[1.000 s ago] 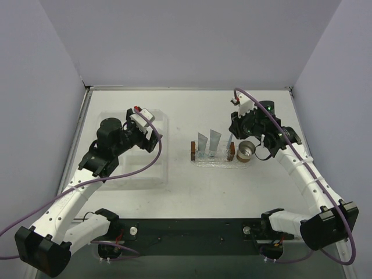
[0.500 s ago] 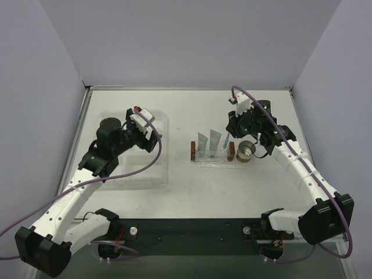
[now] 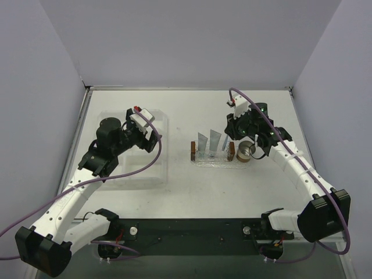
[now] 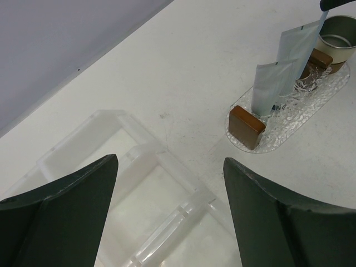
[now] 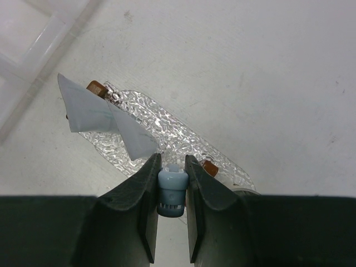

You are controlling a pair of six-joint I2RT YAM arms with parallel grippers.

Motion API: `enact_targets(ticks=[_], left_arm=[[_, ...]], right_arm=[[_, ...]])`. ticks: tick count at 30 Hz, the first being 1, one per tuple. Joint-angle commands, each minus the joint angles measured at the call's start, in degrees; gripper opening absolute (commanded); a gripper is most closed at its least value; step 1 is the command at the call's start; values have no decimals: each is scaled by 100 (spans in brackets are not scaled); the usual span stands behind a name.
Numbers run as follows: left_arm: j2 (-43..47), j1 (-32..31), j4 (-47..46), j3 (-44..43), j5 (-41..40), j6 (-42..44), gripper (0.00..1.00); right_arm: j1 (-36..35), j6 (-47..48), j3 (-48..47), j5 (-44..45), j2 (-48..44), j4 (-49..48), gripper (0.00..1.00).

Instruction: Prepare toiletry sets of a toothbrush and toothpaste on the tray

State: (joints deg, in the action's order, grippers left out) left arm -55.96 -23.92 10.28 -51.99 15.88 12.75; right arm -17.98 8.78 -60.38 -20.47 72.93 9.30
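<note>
Right gripper [image 5: 172, 164] is narrow, jaws clamped on the light-blue toothbrush [image 5: 171, 194]. The wrist view looks down its length, so only the blunt end shows between the fingers. The gripper and brush sit over the right part of the tray [image 5: 167, 125], just right of the toothpaste tubes [image 5: 83, 108] and near the right brown block [image 5: 209, 167]. Can't tell if the brush's lower end touches the tray. The tray is the bumpy clear oval at table [image 3: 192, 113] centre, long axis running left-right. The two toothpaste tubes stand upright on it side by side with their flat crimped ends up, in the tray's left half and close together. One brown block [image 3: 192, 151] is at the tray's left end and the other is right of the tubes. A metal cup [image 3: 247, 151] is at the tray's right end, just beside the right block; can't tell whether it sits on the tray or just off it. Left gripper [image 4: 169, 211] is wide, nothing between its fingers, hanging over the clear compartment box [image 4: 111, 139] on the left side of the table, well apart from the tray.
</note>
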Motion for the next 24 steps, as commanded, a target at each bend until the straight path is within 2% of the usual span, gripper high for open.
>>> enact_targets(ticks=[1, 24], left_arm=[[24, 37, -70, -13, 117, 52, 88], [77, 46, -70, 66, 144, 87, 88]], right_arm=[[40, -95, 184, -124, 11, -446, 0], [14, -139, 413, -133, 169, -693, 0]])
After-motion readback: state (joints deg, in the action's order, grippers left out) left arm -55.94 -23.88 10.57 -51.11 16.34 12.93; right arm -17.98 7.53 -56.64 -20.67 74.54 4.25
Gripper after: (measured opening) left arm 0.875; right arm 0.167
